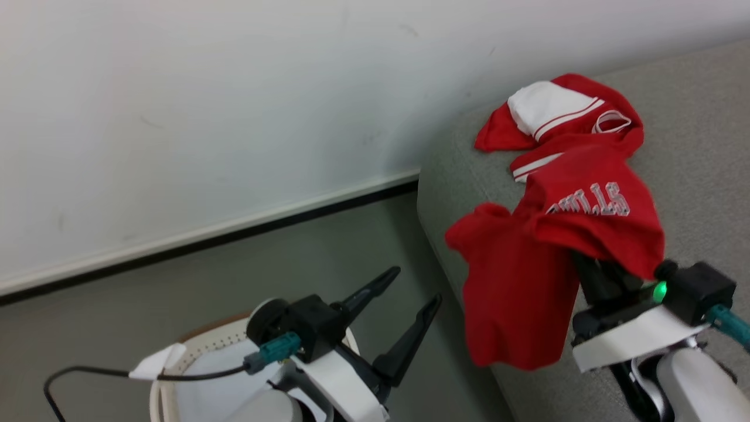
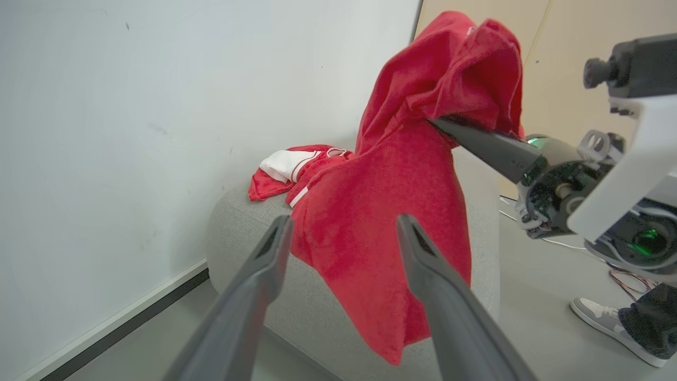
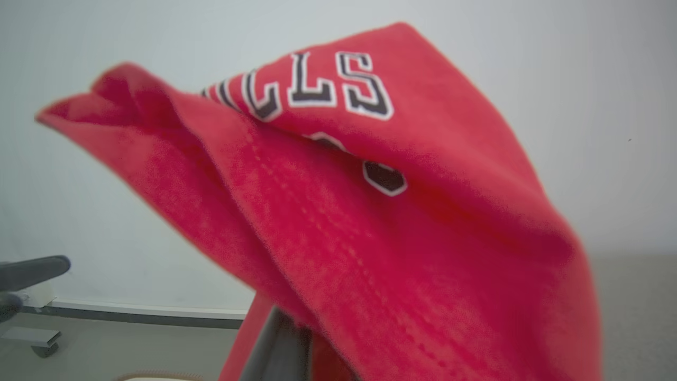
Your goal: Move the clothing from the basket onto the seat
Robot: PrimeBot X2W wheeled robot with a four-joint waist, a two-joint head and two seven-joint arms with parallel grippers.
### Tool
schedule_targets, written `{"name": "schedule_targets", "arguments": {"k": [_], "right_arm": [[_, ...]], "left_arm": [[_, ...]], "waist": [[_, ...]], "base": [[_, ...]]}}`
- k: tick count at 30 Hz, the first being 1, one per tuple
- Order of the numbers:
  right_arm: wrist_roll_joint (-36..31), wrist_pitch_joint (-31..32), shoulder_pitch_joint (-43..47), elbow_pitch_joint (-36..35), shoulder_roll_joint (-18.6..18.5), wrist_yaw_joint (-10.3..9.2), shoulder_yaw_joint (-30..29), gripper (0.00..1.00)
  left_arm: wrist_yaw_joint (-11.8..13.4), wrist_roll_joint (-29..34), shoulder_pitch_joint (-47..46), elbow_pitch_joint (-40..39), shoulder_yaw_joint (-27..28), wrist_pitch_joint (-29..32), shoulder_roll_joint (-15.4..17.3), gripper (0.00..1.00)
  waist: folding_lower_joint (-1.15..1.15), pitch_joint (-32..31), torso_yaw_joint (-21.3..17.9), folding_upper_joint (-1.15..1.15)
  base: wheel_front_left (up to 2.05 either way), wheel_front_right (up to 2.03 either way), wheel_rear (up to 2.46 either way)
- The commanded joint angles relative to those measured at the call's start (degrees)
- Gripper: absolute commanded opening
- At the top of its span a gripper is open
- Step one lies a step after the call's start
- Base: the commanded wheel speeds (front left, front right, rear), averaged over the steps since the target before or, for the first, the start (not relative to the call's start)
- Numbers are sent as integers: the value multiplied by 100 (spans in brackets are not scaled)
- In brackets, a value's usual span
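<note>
Right end effector point(image 2: 449, 132) — draped fleecy red jersey point(image 2: 370, 222)

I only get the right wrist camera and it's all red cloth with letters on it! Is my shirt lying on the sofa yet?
Observer: Not yet. The red shirt hangs from the shut right hand, by the edge of the seat.
Operator: Is anything else on the sofa?
Observer: Yes, a red and white garment lies on the seat, near the wall.
Operator: Where's my other hand?
Observer: The left hand is open and empty, beside the basket.
</note>
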Motion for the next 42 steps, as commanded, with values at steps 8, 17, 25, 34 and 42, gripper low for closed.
{"name": "schedule_targets", "arguments": {"k": [8, 17, 25, 34, 42], "right_arm": [[-515, 334, -1402, -58, -85, -15, -994, 0], [-971, 895, -3594, 788, -393, -15, -3078, 0], [-2401, 1030, -4671, 2072, -528, -15, -5456, 0], [-4175, 594, -4749, 2362, 570, -15, -7556, 7], [-5229, 235, -4510, 2194, 1081, -15, -7602, 100]], "left_arm": [[-334, 241, -938, -126, 114, 222, 282, 100], [-481, 431, -1774, -339, 298, 201, 376, 100], [-461, 412, -1878, -469, 455, 68, 552, 100], [-403, 342, -1664, -394, 509, -61, 690, 100], [-316, 189, -1436, -45, 546, -270, 613, 100]], "waist": [[0, 1628, 364, 0], [0, 2949, 876, 0], [0, 3656, 1296, 0], [0, 3817, 1526, 0], [0, 3174, 1343, 0]], "base": [[0, 0, 0], [0, 0, 0], [0, 0, 0], [0, 0, 0], [0, 0, 0]]}}
